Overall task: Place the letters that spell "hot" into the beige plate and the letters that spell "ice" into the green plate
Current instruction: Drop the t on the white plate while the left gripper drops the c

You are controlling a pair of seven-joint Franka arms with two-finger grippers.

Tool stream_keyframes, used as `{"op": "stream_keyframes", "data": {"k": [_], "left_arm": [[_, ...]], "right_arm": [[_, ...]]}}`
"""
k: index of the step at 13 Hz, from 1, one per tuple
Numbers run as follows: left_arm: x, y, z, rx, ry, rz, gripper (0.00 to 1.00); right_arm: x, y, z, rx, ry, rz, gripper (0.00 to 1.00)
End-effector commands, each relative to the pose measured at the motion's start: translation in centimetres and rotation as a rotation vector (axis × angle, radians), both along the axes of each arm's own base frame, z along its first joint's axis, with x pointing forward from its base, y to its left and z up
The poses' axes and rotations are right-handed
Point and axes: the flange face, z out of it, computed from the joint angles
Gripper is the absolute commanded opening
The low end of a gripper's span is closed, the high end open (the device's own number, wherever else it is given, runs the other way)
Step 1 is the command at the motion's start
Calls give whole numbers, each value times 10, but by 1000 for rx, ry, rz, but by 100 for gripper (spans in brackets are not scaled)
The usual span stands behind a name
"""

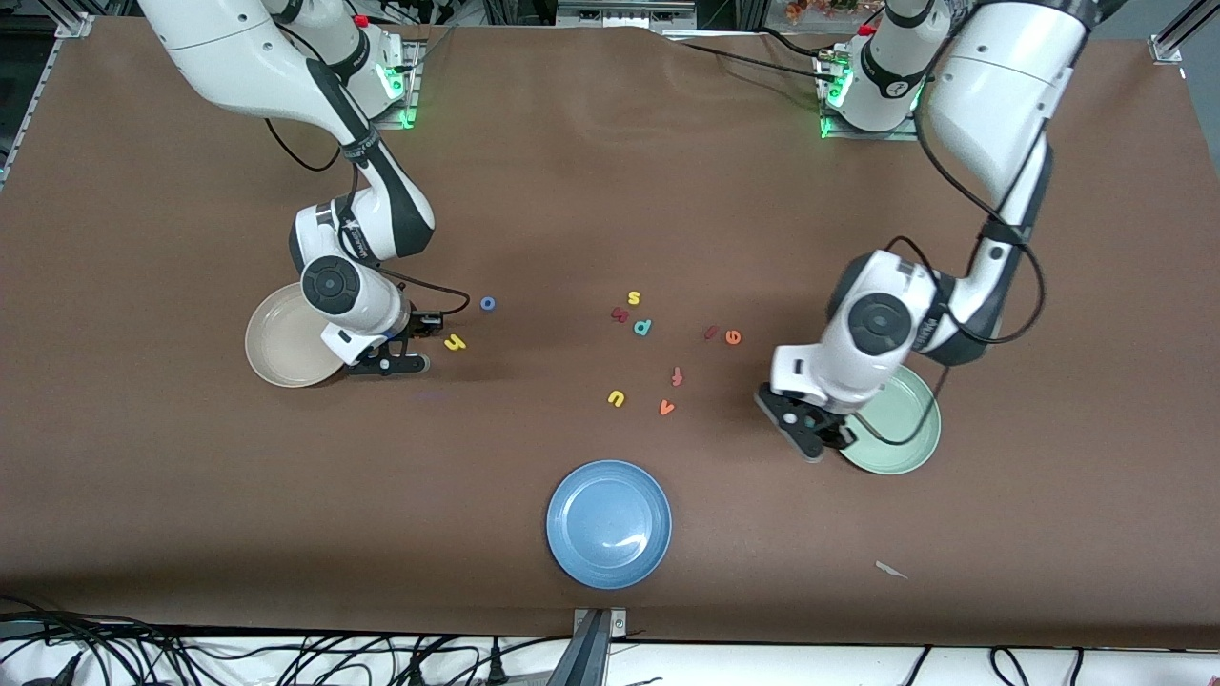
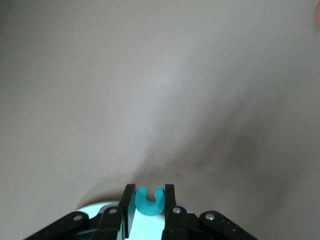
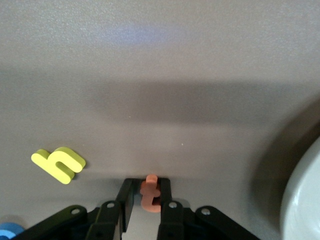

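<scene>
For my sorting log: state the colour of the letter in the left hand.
Teal: the small foam "c", clearest in the left wrist view.

Teal "c" (image 2: 150, 201), orange "t" (image 3: 149, 194) gripped.

A: Right arm pose?
B: Reaches from its base down toward its own end of the table, wrist bent low. Right gripper (image 1: 405, 363) sits just above the tabletop, its 2 fingers (image 3: 127, 200) clamped on an orange t (image 3: 150, 193).

A: Left arm?
B: Elbow high, forearm folded down. Left gripper (image 1: 810, 440) hangs low by the green plate (image 1: 910, 448), fingers (image 2: 170, 202) pinching a teal c (image 2: 150, 201).
</scene>
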Motion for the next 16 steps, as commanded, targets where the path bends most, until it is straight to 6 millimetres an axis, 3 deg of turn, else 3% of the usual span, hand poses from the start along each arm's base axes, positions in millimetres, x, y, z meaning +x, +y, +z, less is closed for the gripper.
{"op": "stream_keyframes", "data": {"k": [1, 3, 4, 6, 8, 10, 12, 14, 16], "left_arm": [[-8, 47, -16, 34, 51, -84, 2], [-23, 51, -36, 24, 103, -67, 2], [-27, 55, -42, 19, 119, -55, 7], [-25, 55, -35, 20, 104, -65, 99], [-22, 49, -11, 18, 75, -79, 100], [-28, 31, 13, -6, 110, -53, 100], [-38, 12, 27, -77, 163, 26, 100], [-51, -17, 26, -91, 192, 121, 100], [-65, -56, 28, -113, 203, 224, 100]], "right_arm": [[-3, -9, -9, 7, 5, -5, 21], [-3, -9, -9, 5, 7, -6, 14], [-3, -9, -9, 3, 10, -6, 13], [-3, -10, -6, 1, 9, -19, 9], [1, -11, 6, 3, -6, -25, 9], [6, -21, 33, -14, 4, -38, 9], [16, -45, 62, -30, -7, -64, 9], [20, -70, 84, -47, 11, -71, 9], [24, -118, 92, -64, 35, -69, 9]]}}
